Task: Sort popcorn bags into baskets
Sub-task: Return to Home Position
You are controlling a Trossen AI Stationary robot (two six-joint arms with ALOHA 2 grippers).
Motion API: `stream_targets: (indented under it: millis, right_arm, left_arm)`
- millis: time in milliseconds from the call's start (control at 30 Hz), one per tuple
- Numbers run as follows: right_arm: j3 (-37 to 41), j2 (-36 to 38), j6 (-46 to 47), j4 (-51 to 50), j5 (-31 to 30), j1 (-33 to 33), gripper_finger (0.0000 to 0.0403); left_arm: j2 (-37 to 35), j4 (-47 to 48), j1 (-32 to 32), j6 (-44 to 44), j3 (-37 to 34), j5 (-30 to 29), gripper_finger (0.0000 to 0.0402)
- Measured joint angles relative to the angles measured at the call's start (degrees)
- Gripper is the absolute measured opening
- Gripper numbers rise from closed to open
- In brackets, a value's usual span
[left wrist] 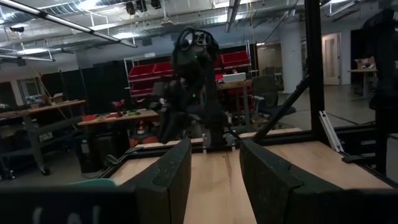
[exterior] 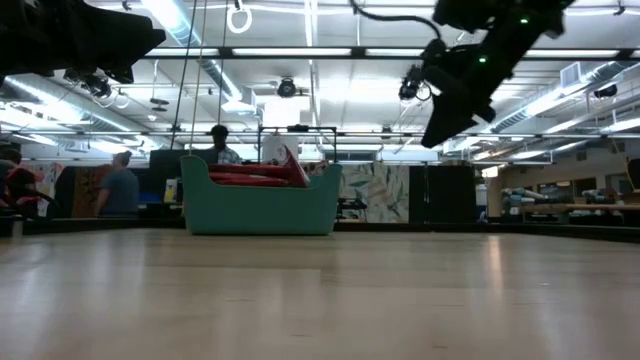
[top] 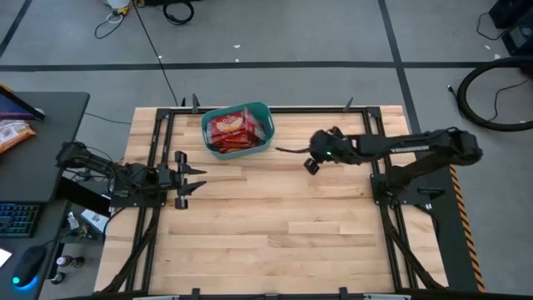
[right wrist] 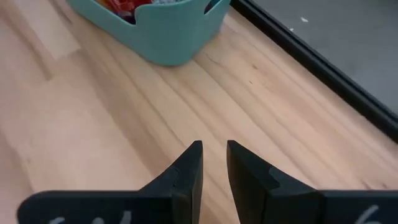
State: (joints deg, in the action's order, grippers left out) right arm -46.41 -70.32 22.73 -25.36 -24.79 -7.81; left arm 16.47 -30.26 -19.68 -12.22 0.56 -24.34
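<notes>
Popcorn bags (top: pixel 236 131) lie stacked in the teal tub (top: pixel 268 115) at the counter (top: pixel 275 225) far edge. Right gripper (top: pixel 285 151) is nearer: raised just right of the tub, jaws barely apart, empty, pointing at it. Left gripper (top: pixel 202 179) is raised on the tub's near-left side, jaws spread, empty.

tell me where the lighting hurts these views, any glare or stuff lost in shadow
Low view: ceiling strip lights backlight the right end effector into a silhouette, and the tabletop shows pale sheen; the teal tub reads fine. Left wrist view: the left end effector is dark against the bright room. High and right wrist views: even light, popcorn bags well lit.
</notes>
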Motion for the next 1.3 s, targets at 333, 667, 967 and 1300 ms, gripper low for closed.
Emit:
stream_targets:
  millis: [333,667,967,1300]
  right_arm:
    - [19.75,18.71,0.21,19.52,7.43,0.57,0.0077]
    - [32.01,35.26,-0.62,29.56,14.55,-4.15,0.0077]
    - [35.17,46.88,-2.33,27.86,23.10,-10.30,0.0077]
    - [42.36,56.91,0.82,27.75,25.06,-15.87,0.0077]
  left_arm:
    - [0.00,-0.66,0.00,1.11,0.02,0.00,0.0142]
    - [0.00,-0.94,0.00,-3.92,0.02,0.00,0.0142]
    - [0.00,-1.44,0.02,-5.58,0.02,0.00,0.0142]
    - [0.00,-6.97,0.00,-10.92,0.02,0.13,0.0142]
